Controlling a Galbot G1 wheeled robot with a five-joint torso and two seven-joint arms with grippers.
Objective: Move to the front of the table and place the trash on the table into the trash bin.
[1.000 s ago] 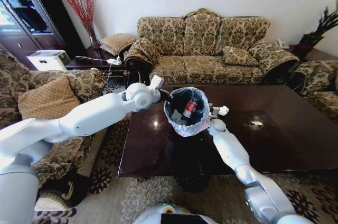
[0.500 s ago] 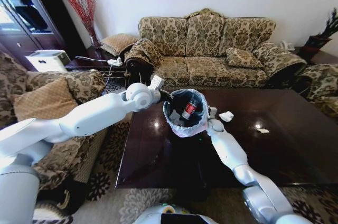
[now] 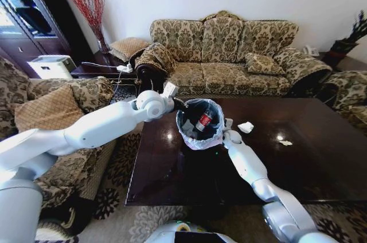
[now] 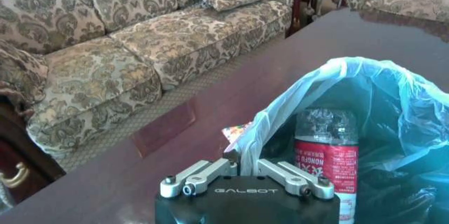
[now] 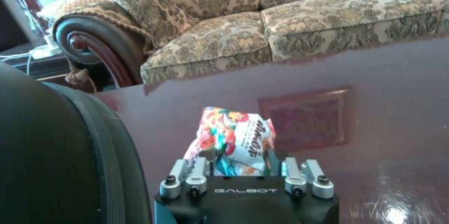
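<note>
My left gripper (image 3: 179,105) (image 4: 241,165) is shut on the rim of the trash bin (image 3: 199,124), a black bin with a pale bag (image 4: 365,92), held over the dark table (image 3: 172,168). A clear bottle with a red label (image 3: 203,121) (image 4: 329,155) stands inside it. My right gripper (image 3: 225,126) (image 5: 238,163) is just beside the bin's black wall (image 5: 56,150), closing on a printed wrapper (image 5: 235,137) upright between its fingers. A crumpled white paper wad (image 3: 245,126) and a smaller white scrap (image 3: 285,142) lie on the table to the right.
A patterned sofa (image 3: 223,48) runs along the table's far side. Armchairs stand at the left (image 3: 57,105) and the right (image 3: 350,94). A dark side table (image 3: 97,68) with cables sits in the back left corner. Patterned carpet lies in front.
The whole view shifted as the camera moved. My right gripper has come in closer to the bin's side. The left gripper still holds the bin in the same place.
</note>
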